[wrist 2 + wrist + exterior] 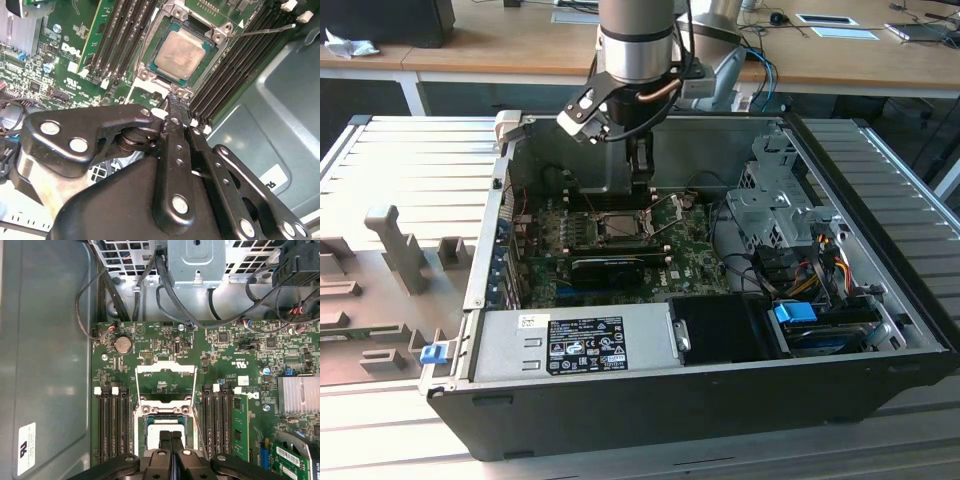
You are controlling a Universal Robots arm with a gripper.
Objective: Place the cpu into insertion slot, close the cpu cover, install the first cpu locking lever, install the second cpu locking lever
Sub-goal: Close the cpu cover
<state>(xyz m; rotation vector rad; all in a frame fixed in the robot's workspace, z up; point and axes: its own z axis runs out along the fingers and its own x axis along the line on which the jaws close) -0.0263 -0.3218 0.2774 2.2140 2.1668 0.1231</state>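
The cpu (180,54), a small square chip with a silvery-grey top, lies flat in the insertion slot (150,75) on the green motherboard. It also shows in the first wrist view as the cpu (154,432), and in the exterior view as the cpu (620,226). The cpu cover (165,369), a thin metal frame, stands swung open beyond the slot. A thin wire locking lever (265,31) sticks out beside the socket. My gripper (171,102) is shut with nothing in it. In the first wrist view the gripper (171,437) has its tips over the slot's edge. In the exterior view the gripper (638,170) hangs just above the socket.
Black memory slots (112,420) flank the socket on both sides. A long black card (605,265) lies in front of it, and a power supply (570,345) fills the case's front. A metal drive cage (770,200) and loose cables sit at the exterior view's right.
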